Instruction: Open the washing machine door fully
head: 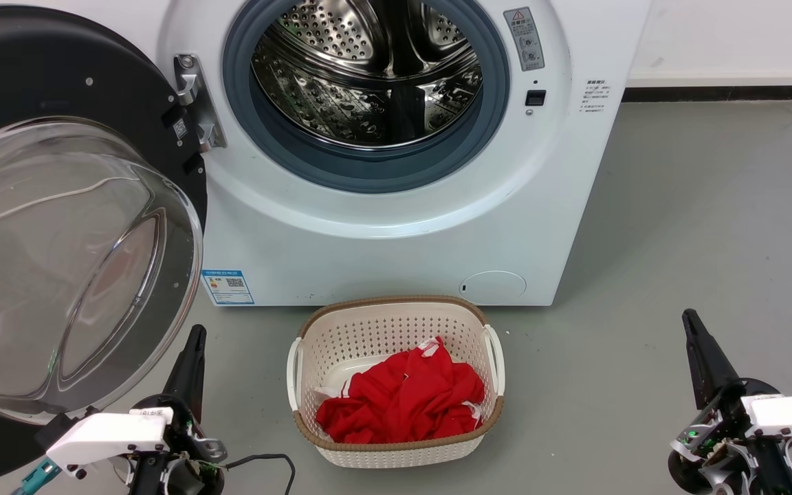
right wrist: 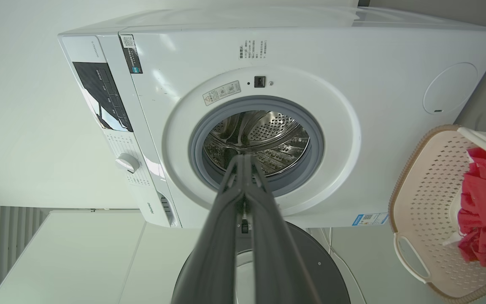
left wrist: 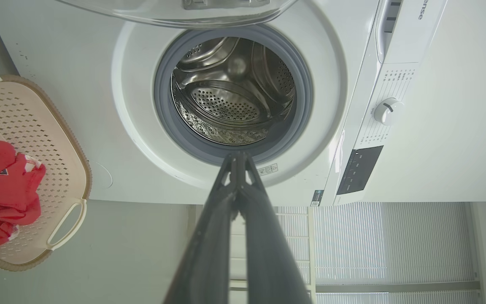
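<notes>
Risk, I judge, lies at the left edge of the white machine, where the large round glossy-black washing machine door with clear glass bowl hangs swung wide: my left gripper, closed on nothing just beside its rim, could nudge it shutward, while my right gripper, also closed and empty, sits well apart.

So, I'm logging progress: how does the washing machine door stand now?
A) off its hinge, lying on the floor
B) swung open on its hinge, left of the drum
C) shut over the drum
B: the washing machine door hangs on its hinge, swung out left of the uncovered drum.
</notes>
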You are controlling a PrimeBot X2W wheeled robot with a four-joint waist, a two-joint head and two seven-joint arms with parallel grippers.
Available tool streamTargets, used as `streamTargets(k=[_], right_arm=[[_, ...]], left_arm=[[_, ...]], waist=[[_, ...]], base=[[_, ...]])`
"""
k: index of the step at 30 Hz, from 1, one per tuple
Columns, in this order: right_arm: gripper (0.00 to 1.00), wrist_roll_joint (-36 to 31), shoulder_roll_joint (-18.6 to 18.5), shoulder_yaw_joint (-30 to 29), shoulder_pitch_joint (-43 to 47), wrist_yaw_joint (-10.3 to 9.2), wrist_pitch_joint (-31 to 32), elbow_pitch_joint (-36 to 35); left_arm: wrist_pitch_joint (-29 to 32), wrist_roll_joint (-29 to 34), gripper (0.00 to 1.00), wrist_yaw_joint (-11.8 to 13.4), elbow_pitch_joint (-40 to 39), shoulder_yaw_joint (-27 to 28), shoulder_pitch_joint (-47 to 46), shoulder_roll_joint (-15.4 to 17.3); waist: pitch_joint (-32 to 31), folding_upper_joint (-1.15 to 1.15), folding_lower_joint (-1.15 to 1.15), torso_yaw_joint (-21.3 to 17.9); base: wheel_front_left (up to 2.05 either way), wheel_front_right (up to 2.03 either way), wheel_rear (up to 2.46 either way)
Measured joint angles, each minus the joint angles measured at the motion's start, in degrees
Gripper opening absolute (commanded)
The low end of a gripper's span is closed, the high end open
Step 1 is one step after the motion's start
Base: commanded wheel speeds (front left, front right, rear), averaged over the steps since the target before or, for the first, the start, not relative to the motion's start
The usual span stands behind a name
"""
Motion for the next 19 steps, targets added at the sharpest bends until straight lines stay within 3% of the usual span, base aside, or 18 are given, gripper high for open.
streamTargets(k=[19], right_arm=[[0.0,-0.01,0.04,-0.12,-0.01,0.0,0.16,0.0]], left_arm=[[0.0,-0.01,0.0,-0.01,0.01,0.0,-0.01,-0.01]], waist=[[0.0,0.0,0.0,0.0]], base=[[0.0,0.0,0.0]])
